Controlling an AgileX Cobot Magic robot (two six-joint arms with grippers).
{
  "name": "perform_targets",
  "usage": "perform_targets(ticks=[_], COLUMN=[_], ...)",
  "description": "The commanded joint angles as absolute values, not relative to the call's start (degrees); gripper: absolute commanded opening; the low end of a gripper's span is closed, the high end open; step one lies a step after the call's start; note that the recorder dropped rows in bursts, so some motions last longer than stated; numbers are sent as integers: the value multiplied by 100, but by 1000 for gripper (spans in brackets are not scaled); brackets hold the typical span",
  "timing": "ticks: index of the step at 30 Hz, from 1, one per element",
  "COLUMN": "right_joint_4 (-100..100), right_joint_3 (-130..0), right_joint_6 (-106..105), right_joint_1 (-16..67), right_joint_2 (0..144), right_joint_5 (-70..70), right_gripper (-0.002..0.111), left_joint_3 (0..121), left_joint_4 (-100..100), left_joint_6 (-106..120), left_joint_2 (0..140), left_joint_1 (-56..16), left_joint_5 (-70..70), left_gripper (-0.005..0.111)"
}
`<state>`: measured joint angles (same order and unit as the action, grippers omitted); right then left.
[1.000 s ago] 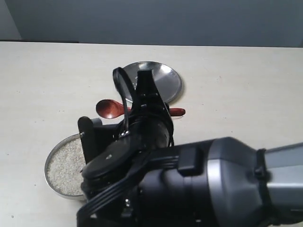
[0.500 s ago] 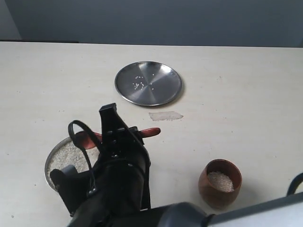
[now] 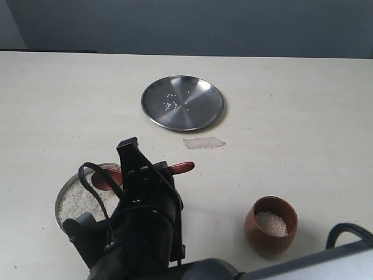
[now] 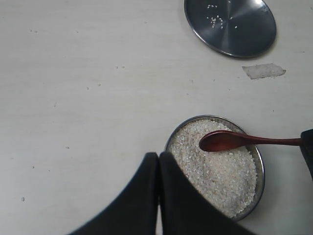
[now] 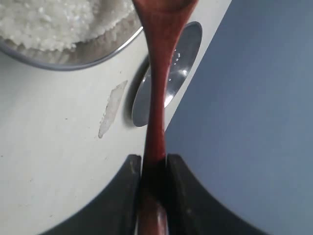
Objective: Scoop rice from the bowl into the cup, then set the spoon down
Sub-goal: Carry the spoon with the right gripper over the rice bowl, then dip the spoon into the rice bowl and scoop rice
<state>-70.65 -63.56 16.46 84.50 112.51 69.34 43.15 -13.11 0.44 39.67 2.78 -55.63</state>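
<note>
Your right end effector (image 5: 152, 161) is clamped on the handle of the spoon (image 5: 157, 73). Just ahead of it, the spoon's tip is over the rice (image 4: 220, 171) in the bowl (image 4: 263, 169). The left end effector (image 4: 159, 157) is fully closed and empty, held well above the counter. The cup (image 3: 268, 242) stands on the counter (image 3: 303, 116), well apart from both.

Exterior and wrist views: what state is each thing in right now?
bowl, upright, holding rice
spoon, held by its handle, scoop over the bowl's rice, looks empty
cup, upright, partly filled with rice
plate, flat, a few grains on it
right claw, shut on the spoon
left claw, shut, empty
</note>
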Motion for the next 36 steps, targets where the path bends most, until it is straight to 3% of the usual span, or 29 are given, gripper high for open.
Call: perform_targets(ticks=[1, 36], right_joint_4=[-7205, -6661], right_joint_3=[-6377, -6377], right_joint_6=[1669, 1734], right_joint_1=[8466, 8466], right_joint_2=[11253, 11368], right_joint_5=[6996, 6439], right_gripper=[0, 0], left_joint_3=[4344, 4344], left_joint_4=[-1298, -1298], left_joint_6=[44, 44], left_joint_2=[3966, 3966], left_joint_1=[284, 284], left_joint_5=[-5522, -5522], left_gripper=[0, 0])
